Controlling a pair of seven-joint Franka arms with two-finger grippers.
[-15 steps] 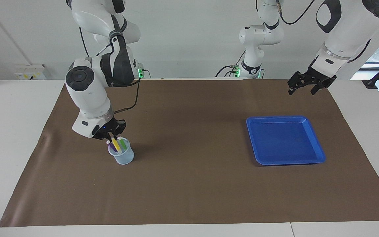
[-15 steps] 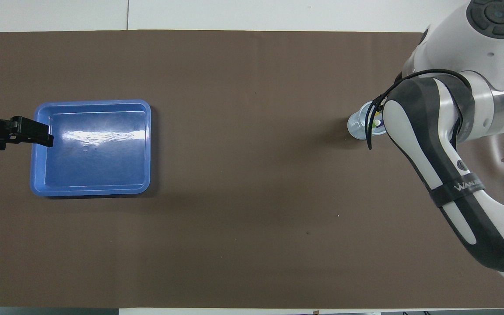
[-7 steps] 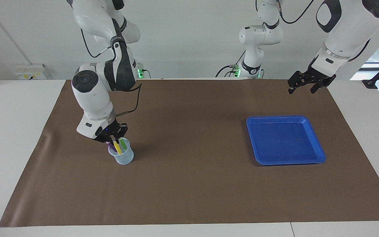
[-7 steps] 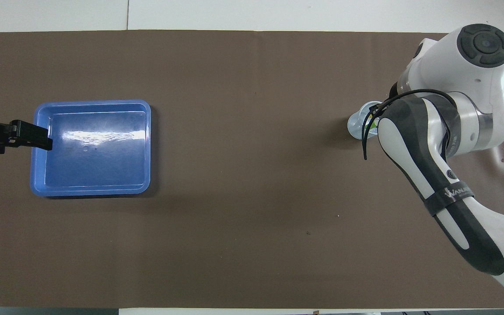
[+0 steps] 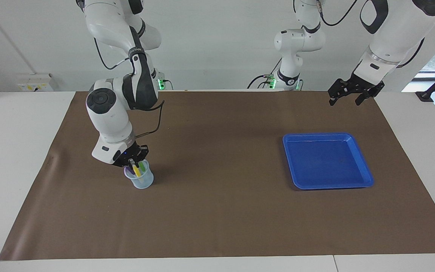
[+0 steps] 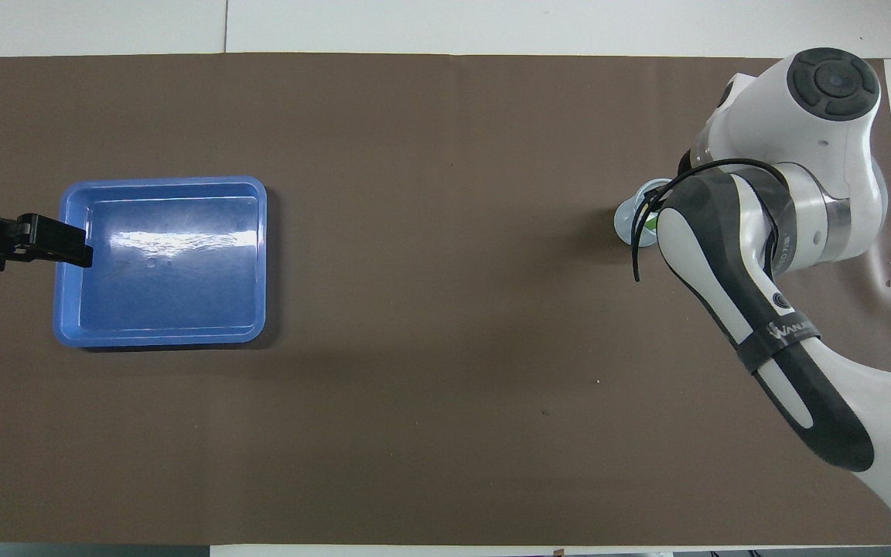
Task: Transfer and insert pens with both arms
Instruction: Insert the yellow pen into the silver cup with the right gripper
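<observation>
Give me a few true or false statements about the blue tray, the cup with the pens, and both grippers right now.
1. The square blue plastic tray holds a pen. False: it holds nothing.
2. The slim yellow pen stands in the clear plastic cup. True.
3. The right gripper is at the cup's mouth, jaws shut. True.
4. The left gripper grips the slim green pen. False: its jaws are open and hold nothing; that pen is in the cup.

Our right gripper (image 5: 133,163), shut, sits in the cup (image 5: 140,180) mouth among the pens (image 5: 137,170). Our left gripper (image 5: 347,97) hangs open, with the blue tray (image 5: 364,177) farther out.
</observation>
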